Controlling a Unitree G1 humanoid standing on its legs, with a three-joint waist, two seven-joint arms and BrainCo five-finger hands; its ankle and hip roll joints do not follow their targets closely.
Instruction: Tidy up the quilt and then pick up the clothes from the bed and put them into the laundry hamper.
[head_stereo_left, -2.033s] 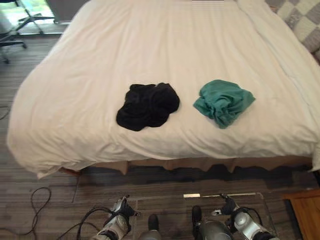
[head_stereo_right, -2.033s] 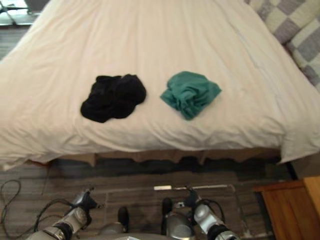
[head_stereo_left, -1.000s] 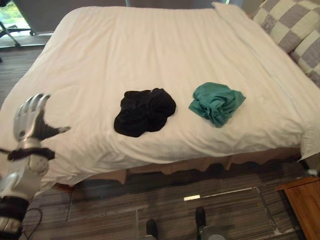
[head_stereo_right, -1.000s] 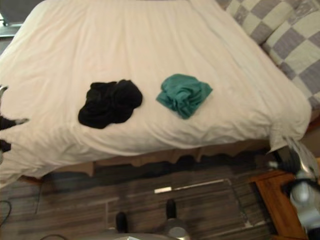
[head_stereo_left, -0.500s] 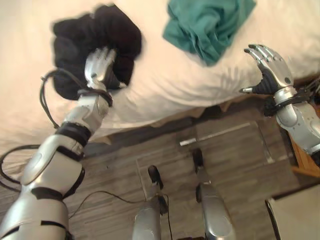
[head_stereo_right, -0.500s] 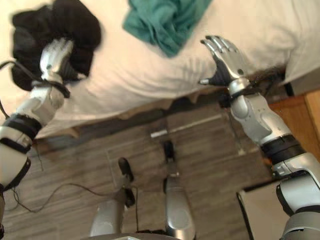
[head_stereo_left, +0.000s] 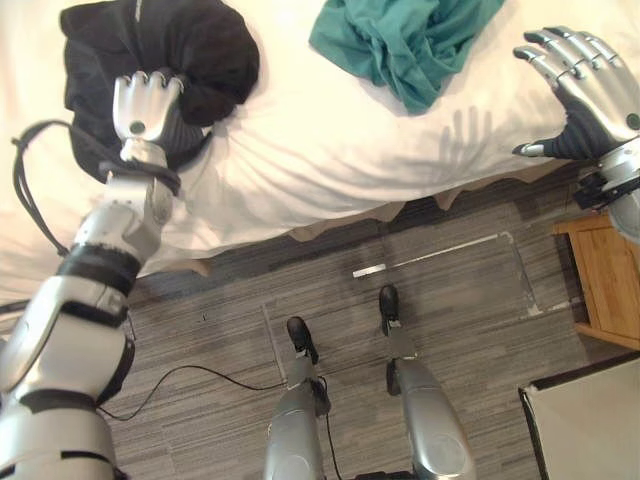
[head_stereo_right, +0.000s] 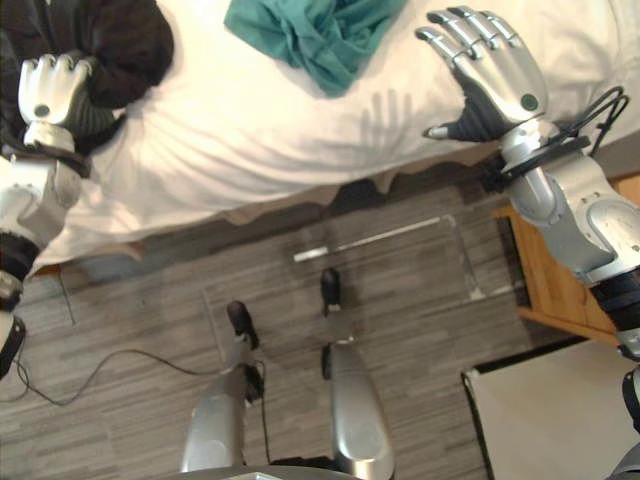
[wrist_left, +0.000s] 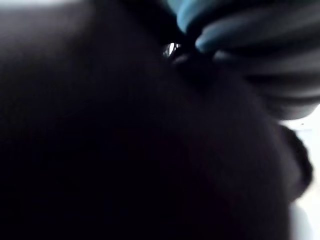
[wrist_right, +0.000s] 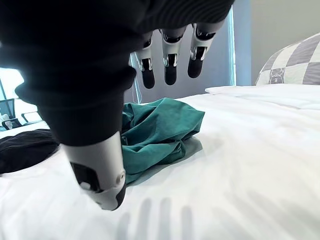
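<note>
Left eye view has the bed (head_stereo_left: 330, 150) across the upper part of the frame, its white quilt (head_stereo_left: 300, 120) lying fairly smooth and hanging over the near edge above the wood-look floor (head_stereo_left: 420, 300). At the lower right corner stands a pale hamper (head_stereo_left: 590, 430), with a wooden nightstand (head_stereo_left: 605, 280) at the right edge above it.

Two garments lie on the quilt near the top edge: a black garment (head_stereo_left: 190, 50) at upper left and a teal garment (head_stereo_left: 400, 35) at upper centre, apart from each other. The left hand (head_stereo_left: 145, 105) sits on the near side of the black garment with fingers curled into the cloth — its wrist view is dark fabric pressed close, which fits a grab. The right hand (head_stereo_right: 490, 75) hovers at upper right with fingers spread and nothing in it, beside the teal garment but not touching.

To do this step well, I judge the left hand should gather a full bunch before lifting, so no sleeve trails or drags the quilt out of shape — and the right hand should come down onto the middle of the teal heap.
</note>
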